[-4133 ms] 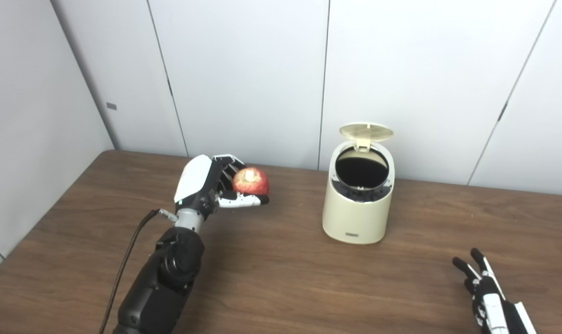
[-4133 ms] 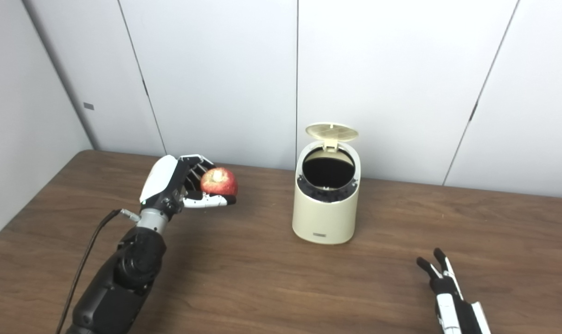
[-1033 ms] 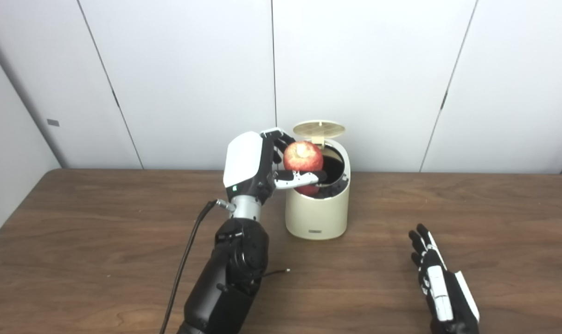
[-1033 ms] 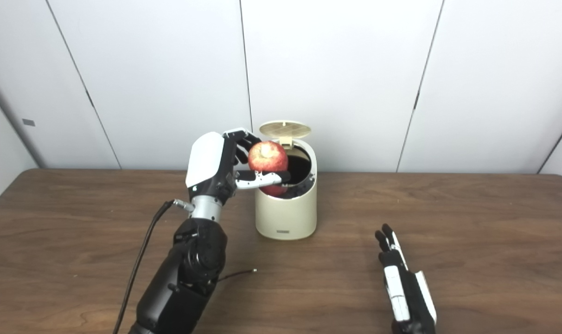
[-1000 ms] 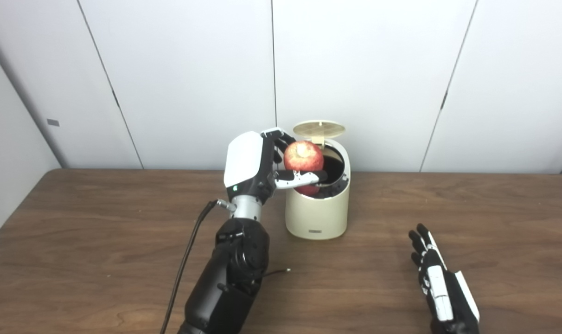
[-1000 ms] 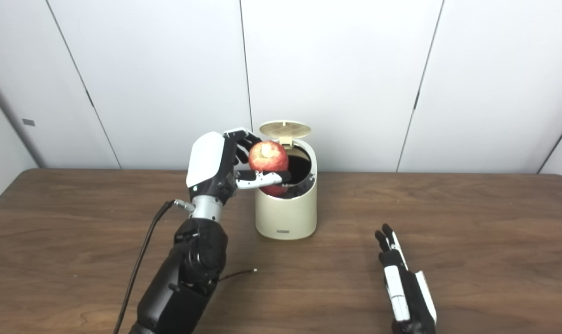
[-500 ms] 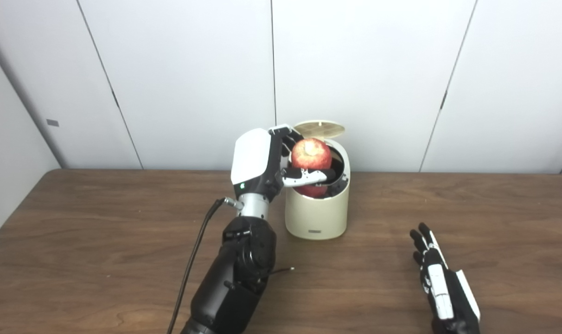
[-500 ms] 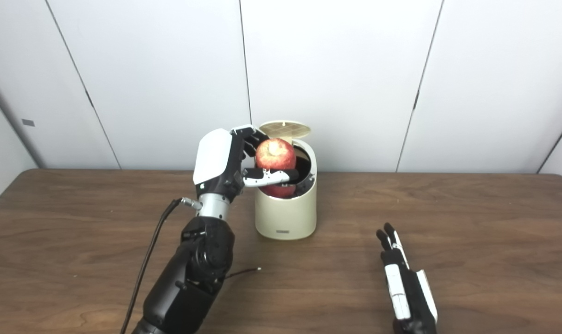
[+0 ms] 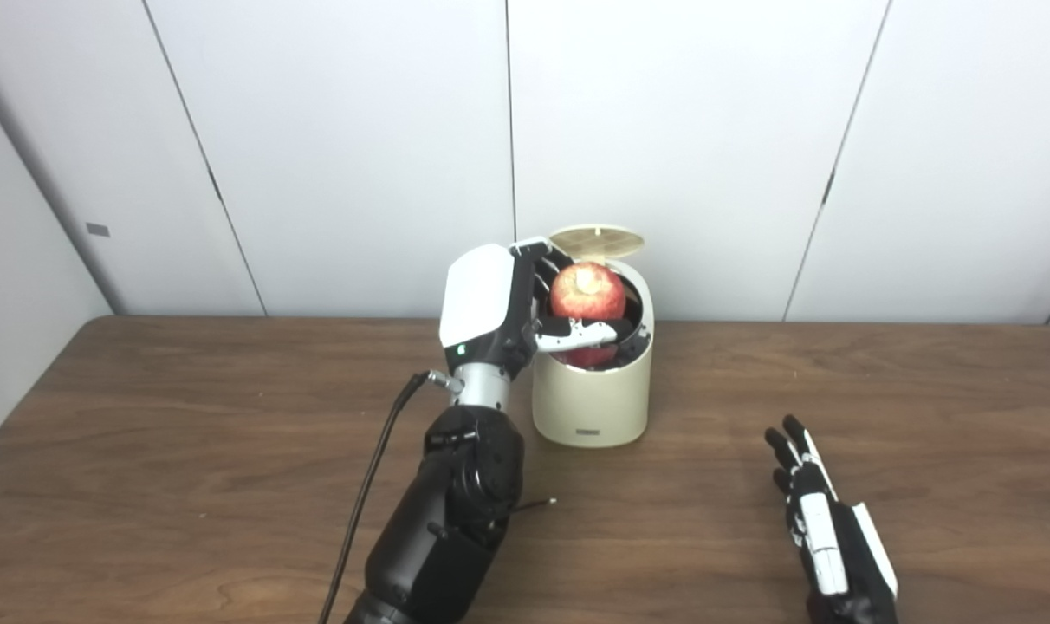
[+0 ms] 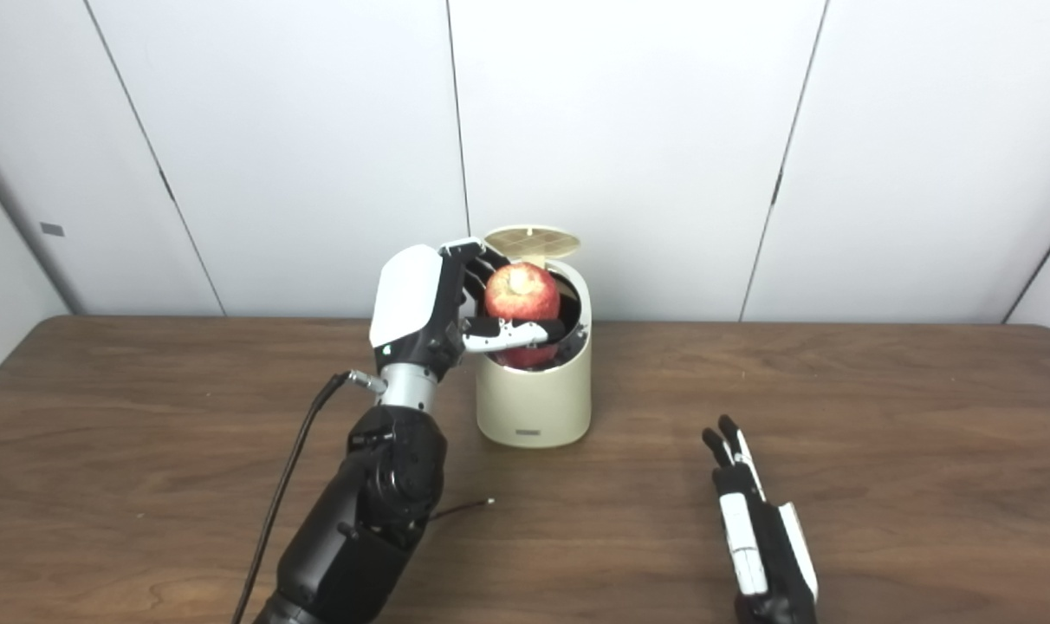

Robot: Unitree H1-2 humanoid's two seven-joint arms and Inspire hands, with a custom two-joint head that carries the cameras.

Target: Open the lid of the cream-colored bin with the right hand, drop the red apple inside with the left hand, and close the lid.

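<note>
- The left hand [image 9: 499, 303] grips the red apple [image 9: 586, 292], fingers curled behind it and the thumb [image 9: 577, 329] crossing its lower front.
- The apple hangs over the round mouth of the cream-colored bin [image 9: 592, 394], its underside at about rim level; whether it touches the rim cannot be told.
- The lid [image 9: 597, 242] stands tipped up at the back of the bin on its hinge, just behind the apple, and the dark opening shows to the right of the fruit.
- The left forearm [image 9: 456, 494] rises from the bottom edge, close beside the bin's left wall.
- A black cable [image 9: 373, 485] trails from the wrist down to the bottom edge.
- The right hand [image 10: 755, 529] is held on its side above the wooden table [image 9: 187, 451], fingers straight and slightly spread, holding nothing, well apart from the bin.
- Bare tabletop lies on both sides of the bin; white wall panels [image 9: 690, 130] stand close behind the table's far edge.
</note>
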